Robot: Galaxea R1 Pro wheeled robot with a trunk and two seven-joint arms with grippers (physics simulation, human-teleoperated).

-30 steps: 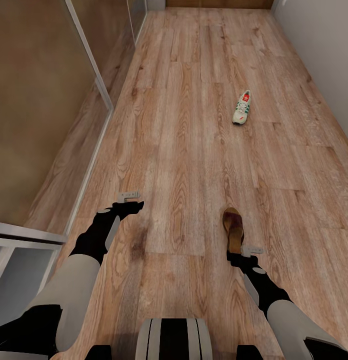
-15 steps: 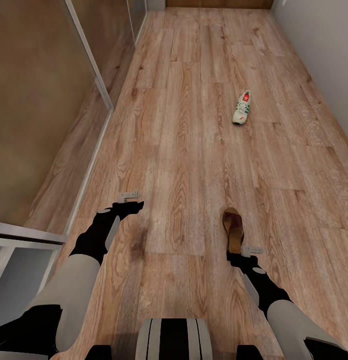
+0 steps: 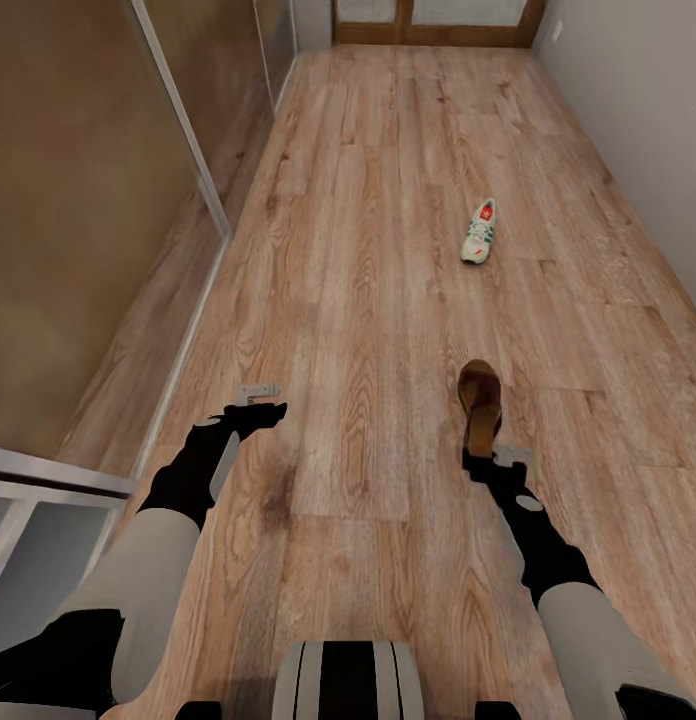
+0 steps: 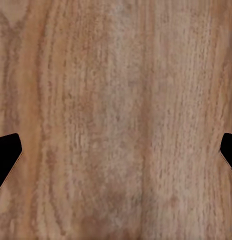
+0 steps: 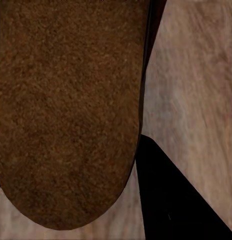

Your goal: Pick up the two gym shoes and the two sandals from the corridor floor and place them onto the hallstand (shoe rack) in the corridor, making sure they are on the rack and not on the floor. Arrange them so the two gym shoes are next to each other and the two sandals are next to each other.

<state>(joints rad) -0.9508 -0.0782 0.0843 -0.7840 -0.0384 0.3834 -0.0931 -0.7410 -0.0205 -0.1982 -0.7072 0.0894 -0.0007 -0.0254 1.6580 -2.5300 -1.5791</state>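
Right gripper [image 3: 485, 452]: clamped on the heel end of a sandal [image 3: 480, 403]; one black finger [image 5: 171, 200] sits against the sandal's edge, tan footbed up close in the wrist view.
Sandal: toe pointing down the corridor, over the corridor floor [image 3: 368, 300]; cannot tell if it touches the planks.
Left gripper [image 3: 258, 392]: spread wide, nothing between the fingertips, bare wood grain below.
Gym shoe [image 3: 478, 231]: lying alone on the floor, well beyond the sandal, nearer the right wall.
Hallstand [image 3: 28, 500]: pale corner at the robot's left.
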